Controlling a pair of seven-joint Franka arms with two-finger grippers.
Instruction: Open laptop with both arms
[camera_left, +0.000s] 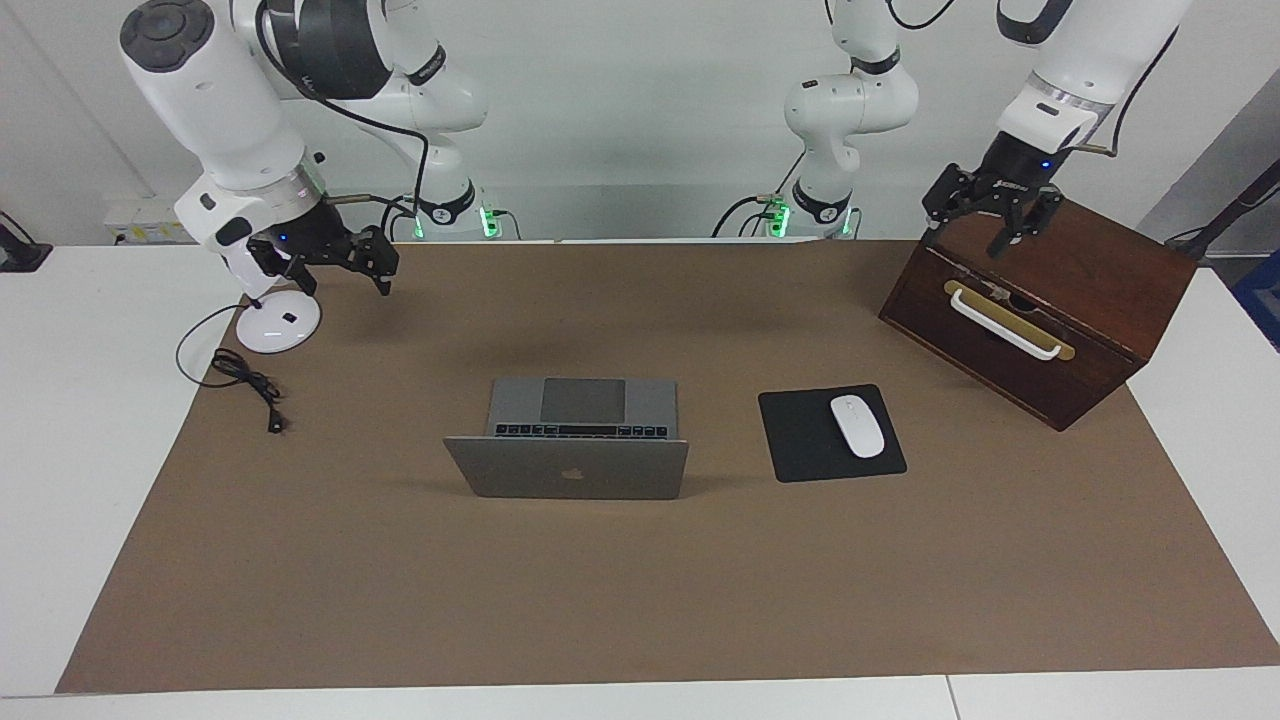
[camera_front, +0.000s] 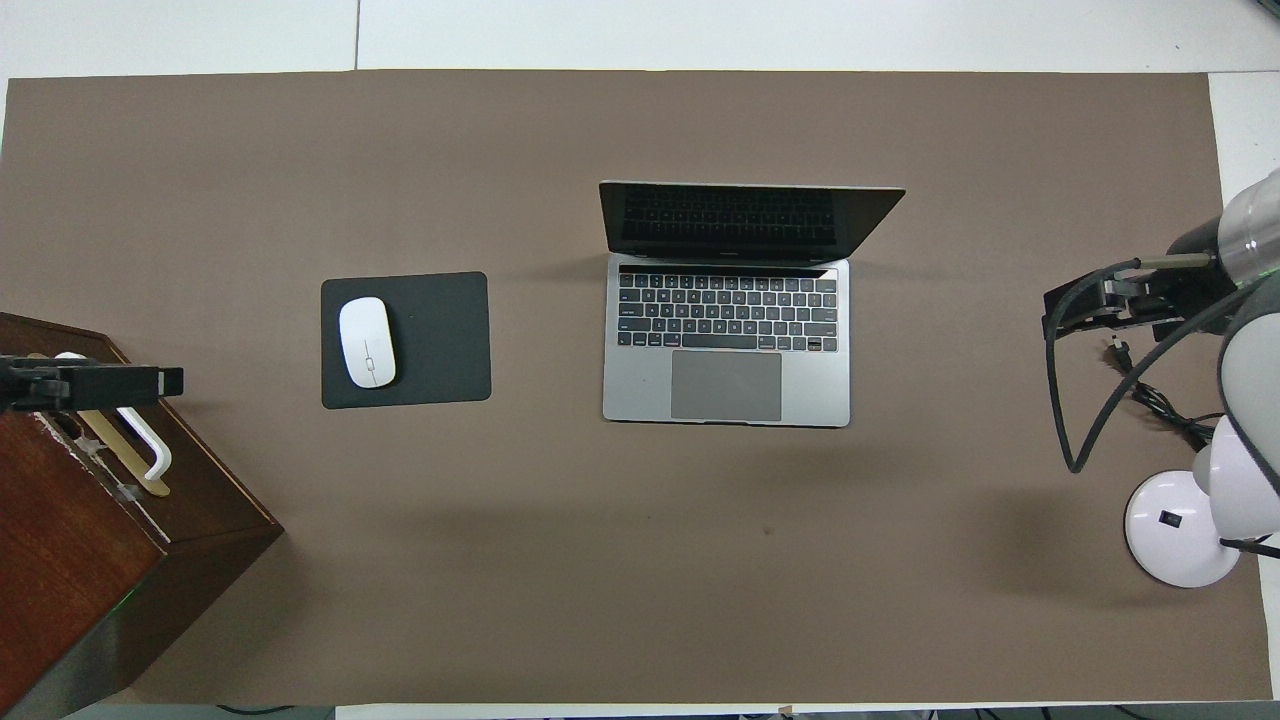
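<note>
Brown mat (camera_left: 640, 580) covers most of the surface, and the wooden box (camera_left: 1040, 300) sits at the left arm's end, around 9 o'clock in the overhead view. Dead centre is the laptop (camera_front: 727, 340), lid up, keyboard facing the robots. Black mouse pad (camera_front: 440, 340) with a white mouse (camera_front: 366, 342) lies between laptop and box. Left pincer (camera_left: 990, 215) hangs over the box, released. Right pincer (camera_left: 335, 262), at 3 o'clock near the lamp base (camera_left: 278, 322), looks released too, gripping nothing.
</note>
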